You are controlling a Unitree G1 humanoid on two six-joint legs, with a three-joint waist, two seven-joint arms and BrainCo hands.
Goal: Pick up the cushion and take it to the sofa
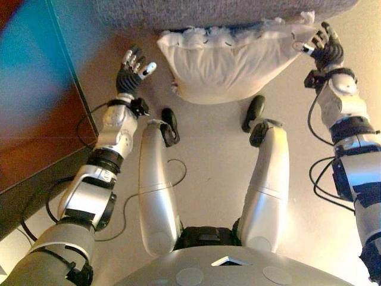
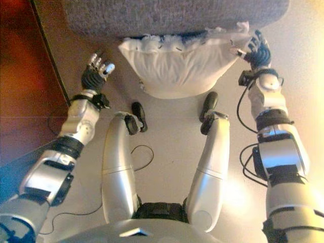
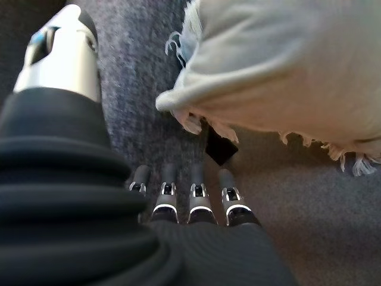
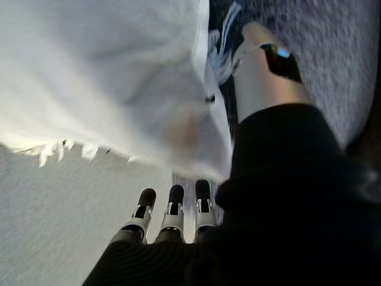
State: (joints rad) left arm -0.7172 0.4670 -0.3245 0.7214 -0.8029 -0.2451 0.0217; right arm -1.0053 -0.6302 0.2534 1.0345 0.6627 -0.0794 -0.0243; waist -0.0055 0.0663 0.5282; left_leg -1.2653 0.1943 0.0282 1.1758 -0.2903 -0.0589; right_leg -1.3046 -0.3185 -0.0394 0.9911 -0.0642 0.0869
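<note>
You see a plump white fabric cushion with fringed edges resting against the front of the grey textured fabric sofa, at the far side of the scene. Your left hand hovers just left of it, fingers straight, holding nothing. Your right hand sits at the cushion's right corner, fingers extended, gripping nothing.

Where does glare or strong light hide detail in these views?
Right eye view: strong light washes out the floor between the right robot leg and forearm. Left eye view: reflected light sheens the dark panel near the left robot hand. Right wrist view: the cushion is brightly lit.
</note>
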